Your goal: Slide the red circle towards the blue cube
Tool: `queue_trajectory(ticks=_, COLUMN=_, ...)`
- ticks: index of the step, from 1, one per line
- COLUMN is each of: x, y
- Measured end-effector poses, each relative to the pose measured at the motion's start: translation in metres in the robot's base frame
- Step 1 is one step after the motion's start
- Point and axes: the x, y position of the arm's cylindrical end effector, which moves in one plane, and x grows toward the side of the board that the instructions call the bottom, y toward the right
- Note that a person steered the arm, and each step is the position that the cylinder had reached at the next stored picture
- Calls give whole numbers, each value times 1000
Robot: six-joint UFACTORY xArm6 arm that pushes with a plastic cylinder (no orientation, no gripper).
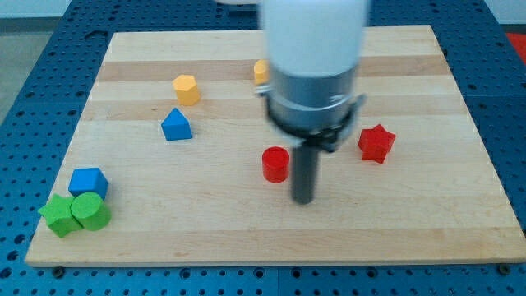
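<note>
The arm has no claw, only a rod holding nothing; its tip (303,200) sits just beside the red circle (276,164), at its 4 o'clock. The blue cube (88,182) lies well apart at 9 o'clock. An off-centre push could send the circle toward 11 o'clock, missing the cube

Arm comes down from the view's top centre: wide white cylindrical housing, cut off by the top edge, slightly blurred. Below it a grey metal collar w/ a dark ring and small dark brackets either side. From the collar's underside a straight dark rod hangs approx vertical, much thinner than the housing. My tip (303,200) sits at the rod's lower end, a bit below the view's middle, down at surface level. No gripper, no fingers fitted.
</note>
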Motion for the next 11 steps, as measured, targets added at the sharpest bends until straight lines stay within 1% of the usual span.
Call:
queue_trajectory(ticks=1, x=-33, y=38)
queue_trajectory(ticks=2, x=-40, y=36)
queue_trajectory(ticks=3, x=-23, y=2)
queue_trajectory(ticks=4, x=-22, y=-34)
queue_trajectory(ticks=5, x=-22, y=-11)
queue_trajectory(ticks=6, x=-34, y=-2)
queue_trajectory(ticks=7, x=-47, y=-45)
queue_trajectory(ticks=9, x=-47, y=-155)
queue_trajectory(ticks=10, x=-44, y=-154)
queue_trajectory(ticks=11, x=-44, y=-84)
